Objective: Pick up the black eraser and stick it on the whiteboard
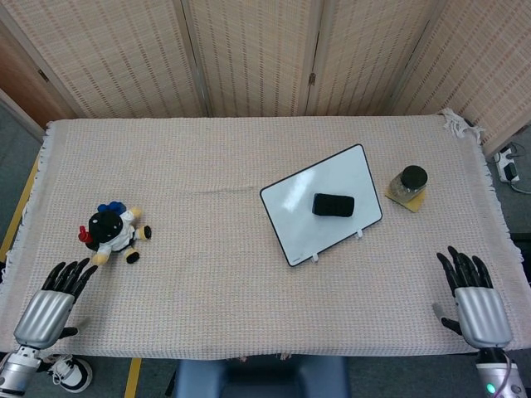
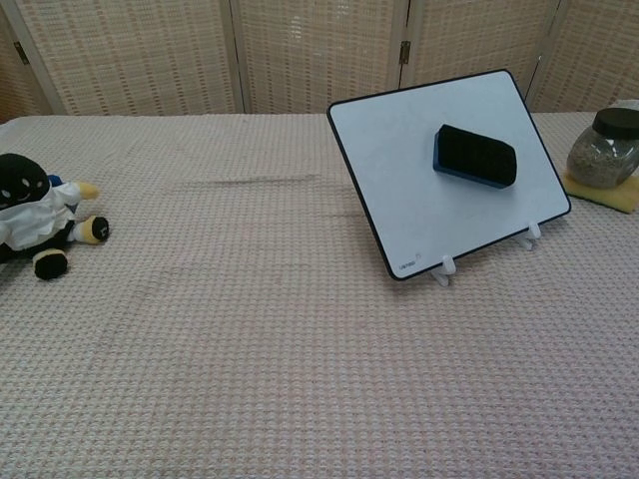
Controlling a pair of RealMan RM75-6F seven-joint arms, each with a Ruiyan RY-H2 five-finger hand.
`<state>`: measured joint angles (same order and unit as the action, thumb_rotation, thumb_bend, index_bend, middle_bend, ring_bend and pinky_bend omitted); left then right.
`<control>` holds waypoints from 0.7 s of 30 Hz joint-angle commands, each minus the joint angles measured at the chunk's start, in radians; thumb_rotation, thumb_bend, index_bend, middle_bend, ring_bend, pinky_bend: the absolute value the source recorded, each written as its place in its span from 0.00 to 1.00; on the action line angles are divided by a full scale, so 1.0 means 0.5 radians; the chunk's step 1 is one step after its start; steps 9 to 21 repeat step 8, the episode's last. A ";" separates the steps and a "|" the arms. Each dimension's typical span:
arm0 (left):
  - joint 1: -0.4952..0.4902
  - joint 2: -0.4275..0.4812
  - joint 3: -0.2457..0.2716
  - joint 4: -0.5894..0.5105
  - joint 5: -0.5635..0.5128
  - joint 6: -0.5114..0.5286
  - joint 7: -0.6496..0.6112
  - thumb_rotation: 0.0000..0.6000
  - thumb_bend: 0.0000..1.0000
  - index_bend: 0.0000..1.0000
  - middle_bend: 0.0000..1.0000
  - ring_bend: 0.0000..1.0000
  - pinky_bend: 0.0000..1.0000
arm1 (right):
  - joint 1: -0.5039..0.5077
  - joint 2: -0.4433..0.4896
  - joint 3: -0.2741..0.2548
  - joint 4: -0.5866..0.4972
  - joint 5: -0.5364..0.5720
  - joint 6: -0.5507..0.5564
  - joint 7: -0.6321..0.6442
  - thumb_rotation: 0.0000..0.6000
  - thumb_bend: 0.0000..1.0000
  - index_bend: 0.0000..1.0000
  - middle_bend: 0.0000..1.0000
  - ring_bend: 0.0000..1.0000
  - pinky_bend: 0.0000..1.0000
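Since the eraser (image 1: 333,205) is already stuck on the whiteboard (image 1: 290,207) — long axis roughly parallel to the table's near edge, toward the right half — no reach is judged to be left. It lies up and to the left of the right hand (image 1: 474,305), the nearer one, well apart at the near right corner, fingers spread, holding nothing. The left hand (image 1: 50,308) is likewise empty and spread at the near left corner. Both wrists are cut off; neither hand is seen in the chest view.
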<state>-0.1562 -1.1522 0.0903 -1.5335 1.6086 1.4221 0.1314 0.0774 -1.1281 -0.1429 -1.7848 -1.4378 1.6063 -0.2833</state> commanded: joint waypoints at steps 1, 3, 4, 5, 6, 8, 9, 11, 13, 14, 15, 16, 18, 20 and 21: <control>0.068 -0.013 0.010 -0.048 0.026 0.084 0.073 1.00 0.21 0.01 0.04 0.02 0.00 | -0.155 0.061 -0.121 0.071 -0.134 0.120 0.040 1.00 0.32 0.00 0.00 0.00 0.00; 0.106 -0.018 0.022 -0.070 0.046 0.136 0.114 1.00 0.21 0.01 0.04 0.02 0.00 | -0.202 0.089 -0.135 0.052 -0.217 0.188 0.078 1.00 0.32 0.00 0.00 0.00 0.00; 0.122 -0.018 0.030 -0.079 0.059 0.156 0.125 1.00 0.21 0.01 0.04 0.02 0.00 | -0.216 0.101 -0.144 0.048 -0.253 0.205 0.080 1.00 0.32 0.00 0.00 0.00 0.00; 0.136 -0.018 0.040 -0.086 0.076 0.176 0.138 1.00 0.21 0.01 0.04 0.02 0.00 | -0.231 0.112 -0.156 0.045 -0.291 0.218 0.088 1.00 0.32 0.00 0.00 0.00 0.00; 0.149 -0.019 0.049 -0.091 0.097 0.195 0.151 1.00 0.21 0.01 0.04 0.02 0.00 | -0.244 0.119 -0.163 0.044 -0.328 0.233 0.100 1.00 0.32 0.00 0.00 0.00 0.00; 0.175 -0.024 0.069 -0.095 0.144 0.232 0.189 1.00 0.21 0.01 0.04 0.02 0.00 | -0.270 0.129 -0.175 0.052 -0.396 0.255 0.110 1.00 0.32 0.00 0.00 0.00 0.00; 0.175 -0.024 0.069 -0.095 0.144 0.232 0.189 1.00 0.21 0.01 0.04 0.02 0.00 | -0.270 0.129 -0.175 0.052 -0.396 0.255 0.110 1.00 0.32 0.00 0.00 0.00 0.00; 0.175 -0.024 0.069 -0.095 0.144 0.232 0.189 1.00 0.21 0.01 0.04 0.02 0.00 | -0.270 0.129 -0.175 0.052 -0.396 0.255 0.110 1.00 0.32 0.00 0.00 0.00 0.00; 0.175 -0.024 0.069 -0.095 0.144 0.232 0.189 1.00 0.21 0.01 0.04 0.02 0.00 | -0.270 0.129 -0.175 0.052 -0.396 0.255 0.110 1.00 0.32 0.00 0.00 0.00 0.00; 0.175 -0.024 0.069 -0.095 0.144 0.232 0.189 1.00 0.21 0.01 0.04 0.02 0.00 | -0.270 0.129 -0.175 0.052 -0.396 0.255 0.110 1.00 0.32 0.00 0.00 0.00 0.00; 0.175 -0.024 0.069 -0.095 0.144 0.232 0.189 1.00 0.21 0.01 0.04 0.02 0.00 | -0.270 0.129 -0.175 0.052 -0.396 0.255 0.110 1.00 0.32 0.00 0.00 0.00 0.00; 0.175 -0.024 0.069 -0.095 0.144 0.232 0.189 1.00 0.21 0.01 0.04 0.02 0.00 | -0.270 0.129 -0.175 0.052 -0.396 0.255 0.110 1.00 0.32 0.00 0.00 0.00 0.00; 0.175 -0.024 0.069 -0.095 0.144 0.232 0.189 1.00 0.21 0.01 0.04 0.02 0.00 | -0.270 0.129 -0.175 0.052 -0.396 0.255 0.110 1.00 0.32 0.00 0.00 0.00 0.00; 0.175 -0.024 0.069 -0.095 0.144 0.232 0.189 1.00 0.21 0.01 0.04 0.02 0.00 | -0.270 0.129 -0.175 0.052 -0.396 0.255 0.110 1.00 0.32 0.00 0.00 0.00 0.00; 0.175 -0.024 0.069 -0.095 0.144 0.232 0.189 1.00 0.21 0.01 0.04 0.02 0.00 | -0.270 0.129 -0.175 0.052 -0.396 0.255 0.110 1.00 0.32 0.00 0.00 0.00 0.00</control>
